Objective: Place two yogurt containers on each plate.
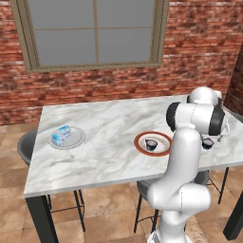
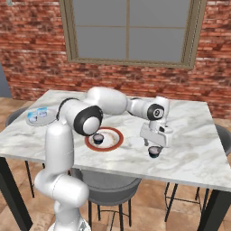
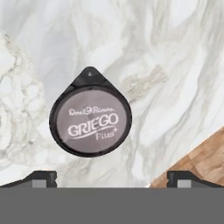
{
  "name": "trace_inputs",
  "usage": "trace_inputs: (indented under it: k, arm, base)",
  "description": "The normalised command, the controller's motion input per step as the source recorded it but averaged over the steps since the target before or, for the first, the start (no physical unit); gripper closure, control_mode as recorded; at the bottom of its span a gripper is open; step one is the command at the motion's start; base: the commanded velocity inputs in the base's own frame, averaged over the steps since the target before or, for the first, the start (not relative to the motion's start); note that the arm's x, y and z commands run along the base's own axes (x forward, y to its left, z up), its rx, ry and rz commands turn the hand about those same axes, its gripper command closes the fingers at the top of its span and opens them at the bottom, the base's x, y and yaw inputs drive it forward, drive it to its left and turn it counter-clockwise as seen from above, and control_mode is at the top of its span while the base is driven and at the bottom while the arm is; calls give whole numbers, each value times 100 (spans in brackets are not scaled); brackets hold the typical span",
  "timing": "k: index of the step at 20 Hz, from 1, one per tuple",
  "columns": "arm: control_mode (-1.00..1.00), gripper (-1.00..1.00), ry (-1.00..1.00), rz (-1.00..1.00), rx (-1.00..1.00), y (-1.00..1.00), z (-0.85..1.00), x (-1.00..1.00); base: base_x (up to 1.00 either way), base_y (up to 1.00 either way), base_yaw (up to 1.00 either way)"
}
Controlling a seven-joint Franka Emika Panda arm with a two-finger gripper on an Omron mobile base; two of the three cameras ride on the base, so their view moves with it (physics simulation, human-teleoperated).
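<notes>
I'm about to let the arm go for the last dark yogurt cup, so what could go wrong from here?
1. The dark yogurt cup stands near the marble table's edge; a nudge might push it to the floor.
2. The open gripper hangs just above it; an off-centre descent could land a finger on the lid.
3. The red-rimmed plate already holds one dark cup, which a careless placement might bump.

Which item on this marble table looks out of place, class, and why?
One dark yogurt cup with a pale lid stands on the bare marble table, right of the red-rimmed white plate, which holds just one dark cup. The open gripper hovers over the stray. Nothing looks spilled or tipped.
</notes>
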Motion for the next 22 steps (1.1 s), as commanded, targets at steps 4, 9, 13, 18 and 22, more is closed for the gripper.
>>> trace_inputs:
  k: [4, 9, 13, 18, 22]
  arm:
    - [-100, -100, 0, 0, 0, 0, -14, 16]
    - [-100, -100, 0, 0, 0, -2, -11, 15]
    - [-100, -100, 0, 0, 0, -9, -11, 6]
    - [-100, -100, 2, 0, 0, -13, -10, 3]
    - [-100, -100, 1, 0, 0, -4, -11, 2]
  base:
    - [0, 0, 0]
    - [0, 0, 0]
    - [0, 0, 0]
    - [0, 0, 0]
    - [0, 0, 0]
